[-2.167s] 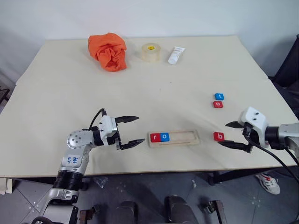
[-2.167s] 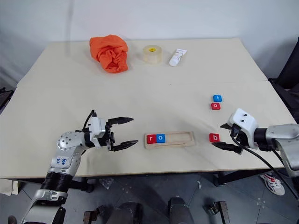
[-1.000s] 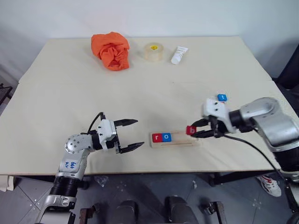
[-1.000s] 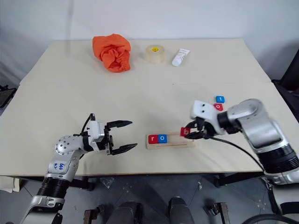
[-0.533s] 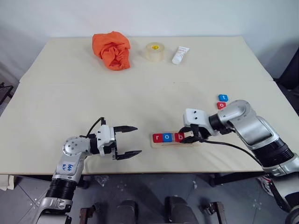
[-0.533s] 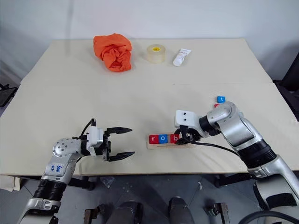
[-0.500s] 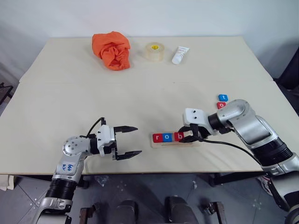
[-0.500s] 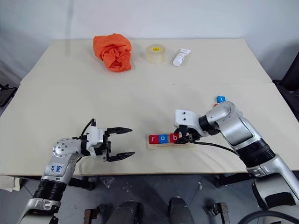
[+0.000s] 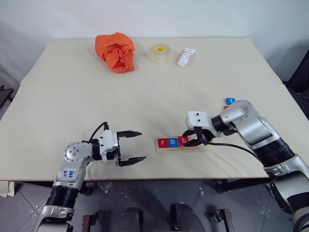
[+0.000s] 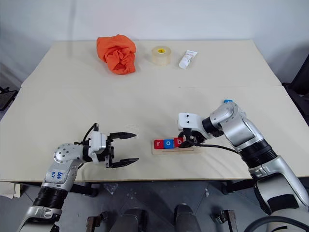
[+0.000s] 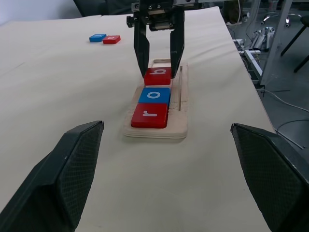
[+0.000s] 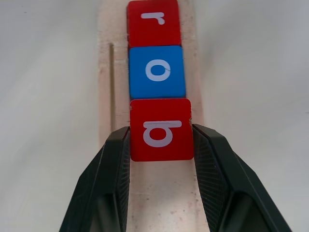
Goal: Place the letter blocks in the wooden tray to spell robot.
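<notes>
The wooden tray (image 9: 197,145) lies near the table's front edge. In its slot sit a red r block (image 9: 162,142) and a blue o block, side by side, with a red b block held just above the slot. My right gripper (image 9: 189,140) reaches in from the right, shut on the b block (image 12: 161,129), one finger on each side, with the b raised a little above the o block (image 12: 157,71). A blue t block (image 11: 98,37) and a red block (image 11: 111,39) lie together on the table beyond the right arm. My left gripper (image 9: 143,145) hangs open left of the tray, pointing at it.
An orange cloth (image 9: 115,50), a tape roll (image 9: 160,53) and a white tube (image 9: 184,56) sit along the table's far edge. The tray's right half (image 12: 164,193) is bare wood.
My right gripper carried the b block left from the table right of the tray to just above the slot beside the blue o. The left gripper stayed put.
</notes>
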Available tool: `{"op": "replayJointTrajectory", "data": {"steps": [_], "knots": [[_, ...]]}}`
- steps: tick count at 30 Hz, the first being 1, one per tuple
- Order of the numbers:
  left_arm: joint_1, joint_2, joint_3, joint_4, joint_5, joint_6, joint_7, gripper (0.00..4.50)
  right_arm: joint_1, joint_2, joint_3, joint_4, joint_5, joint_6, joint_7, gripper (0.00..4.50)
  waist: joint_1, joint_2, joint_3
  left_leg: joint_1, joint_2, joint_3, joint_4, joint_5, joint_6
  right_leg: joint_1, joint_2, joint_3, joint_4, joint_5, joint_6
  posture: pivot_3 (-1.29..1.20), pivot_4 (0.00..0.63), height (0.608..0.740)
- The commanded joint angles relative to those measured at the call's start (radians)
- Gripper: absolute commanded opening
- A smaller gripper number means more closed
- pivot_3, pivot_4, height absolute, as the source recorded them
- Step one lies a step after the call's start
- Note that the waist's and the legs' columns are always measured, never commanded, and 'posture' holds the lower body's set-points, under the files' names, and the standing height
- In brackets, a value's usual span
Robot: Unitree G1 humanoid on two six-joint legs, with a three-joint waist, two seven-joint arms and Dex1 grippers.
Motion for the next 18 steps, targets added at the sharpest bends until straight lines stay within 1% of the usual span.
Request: {"op": "replayJointTrajectory", "data": {"steps": [1,5,6,8,14,18], "knots": [[0.011,0.009,0.018,-0.036,-0.012,-0.020,0.013,4.50,-0.022,0.010,-0.013,-0.027,-0.001,0.006,0.009,2.21,0.000,0.000,0.000,0.000,0.000,0.000,0.000,0.000,0.000,0.000,0.000,0.000,0.000,0.000,0.000,0.00,0.150,0.740],[0.007,0.009,0.017,-0.031,-0.011,-0.021,0.019,4.50,-0.027,0.020,-0.014,-0.019,-0.008,0.007,0.004,3.53,0.000,0.000,0.000,0.000,0.000,0.000,0.000,0.000,0.000,0.000,0.000,0.000,0.000,0.000,0.000,0.00,0.150,0.740],[0.005,0.009,0.017,-0.028,-0.011,-0.023,0.020,4.50,-0.029,0.024,-0.016,-0.017,-0.010,0.006,-0.001,3.95,0.000,0.000,0.000,0.000,0.000,0.000,0.000,0.000,0.000,0.000,0.000,0.000,0.000,0.000,0.000,0.00,0.150,0.740],[0.002,0.009,0.018,-0.024,-0.011,-0.026,0.023,4.50,-0.031,0.030,-0.022,-0.014,-0.011,0.008,-0.010,4.48,0.000,0.000,0.000,0.000,0.000,0.000,0.000,0.000,0.000,0.000,0.000,0.000,0.000,0.000,0.000,0.00,0.150,0.740],[-0.009,0.003,0.014,-0.011,-0.007,-0.031,0.029,4.50,-0.024,0.005,-0.045,-0.030,-0.003,0.020,-0.018,4.48,0.000,0.000,0.000,0.000,0.000,0.000,0.000,0.000,0.000,0.000,0.000,-0.001,0.000,0.000,0.000,0.00,0.150,0.740],[-0.014,-0.005,0.007,-0.014,-0.005,-0.030,0.038,4.50,0.020,-0.048,-0.130,-0.057,0.043,0.063,-0.033,4.48,0.002,0.000,0.000,0.000,0.000,0.000,0.000,0.000,0.000,0.000,0.000,-0.001,0.000,0.000,0.000,0.00,0.150,0.740]]}}
